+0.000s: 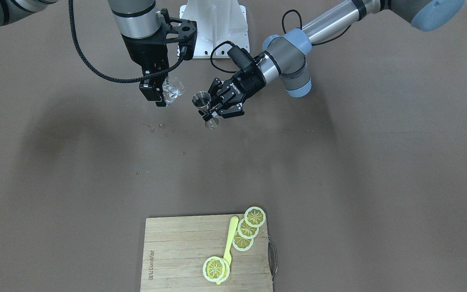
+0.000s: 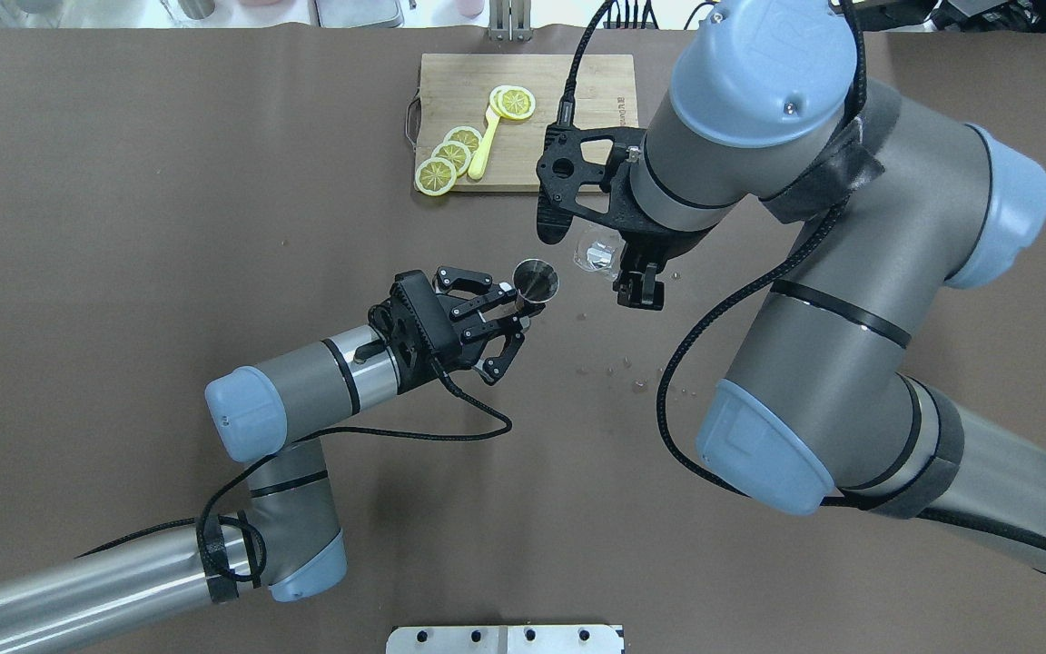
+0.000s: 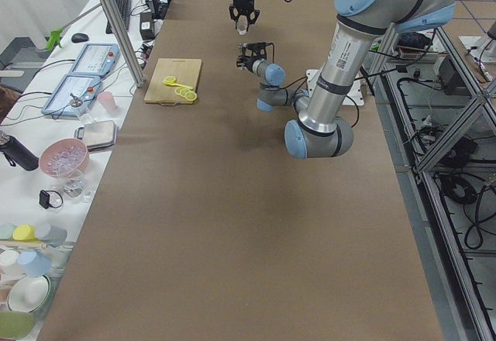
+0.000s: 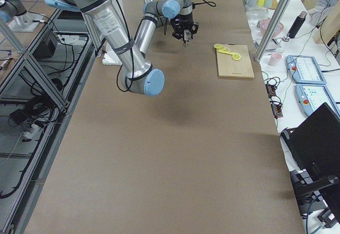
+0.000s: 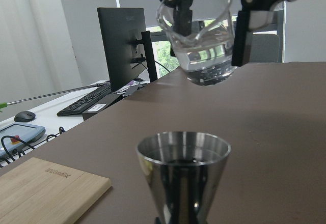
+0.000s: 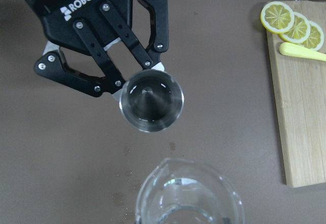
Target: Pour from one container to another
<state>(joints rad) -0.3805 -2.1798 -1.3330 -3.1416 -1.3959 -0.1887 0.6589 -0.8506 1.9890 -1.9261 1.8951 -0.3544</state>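
Broadly, a brown table [image 1: 379, 182] fills every view. The right arm [image 2: 814, 363] bulks large over it in the overhead view, and the slimmer-looking left arm [image 2: 305, 391] reaches in low from the other side. A bamboo cutting board [image 1: 176, 251] lies at the operators' edge, well apart from both arms.

The right gripper [image 1: 155, 99] points down, its jaws closed on the glass cup [image 5: 201, 40], one finger on either side of it. The left gripper [image 1: 211, 114] lies nearly level, its jaws pinched narrow around the waist of the steel jigger [image 2: 536, 278].

The glass cup hangs higher than the jigger and just beside it, not touching. It is tipped slightly, with its pouring lip turned toward the jigger (the right wrist view shows this best), and clear liquid sits in its bottom. The jigger stands upright with its round mouth up; whether it holds any liquid I cannot tell.

On the board four lemon slices [image 1: 247, 229] lie around a yellow spoon [image 1: 229, 243], three in an overlapping row by its handle and one at its bowl. A few small droplets [image 1: 151, 127] speckle the table near the cup.
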